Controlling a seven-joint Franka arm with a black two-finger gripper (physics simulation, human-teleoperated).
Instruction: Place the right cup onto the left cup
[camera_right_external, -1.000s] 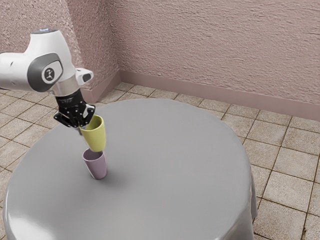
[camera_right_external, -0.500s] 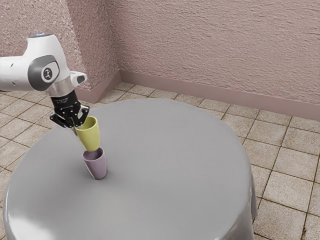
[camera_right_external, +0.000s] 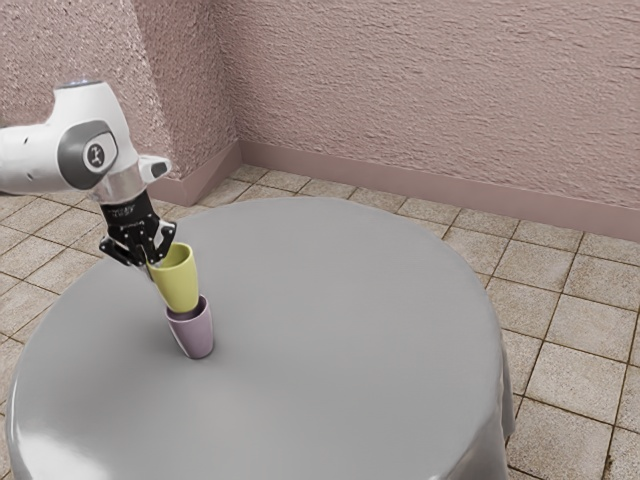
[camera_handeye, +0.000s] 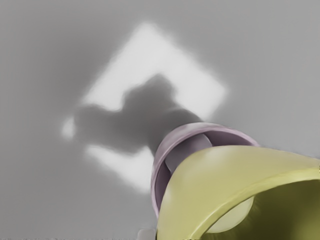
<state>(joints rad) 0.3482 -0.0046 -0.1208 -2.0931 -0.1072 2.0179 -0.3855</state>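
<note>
In the exterior view my gripper (camera_right_external: 150, 262) is shut on the rim of the yellow cup (camera_right_external: 178, 284), on the side toward the exterior view's left. The yellow cup tilts slightly, its base at the mouth of the purple cup (camera_right_external: 196, 335), which stands upright on the table. In the wrist view the yellow cup (camera_handeye: 220, 180) is large and close, covering part of the purple cup (camera_handeye: 159, 182); a stretch of the purple rim and inner wall shows beside it. Whether the yellow base has entered the purple cup is hard to tell.
The round grey table (camera_right_external: 340, 330) extends toward the exterior view's right, with its curved edge beyond. A pink wall (camera_right_external: 420, 90) rises behind the tiled floor. In the wrist view the hand's shadow lies over a bright patch on the tabletop.
My hand and the yellow cup have moved toward the exterior view's left, then down, closing the gap above the purple cup. The purple cup has stayed put.
</note>
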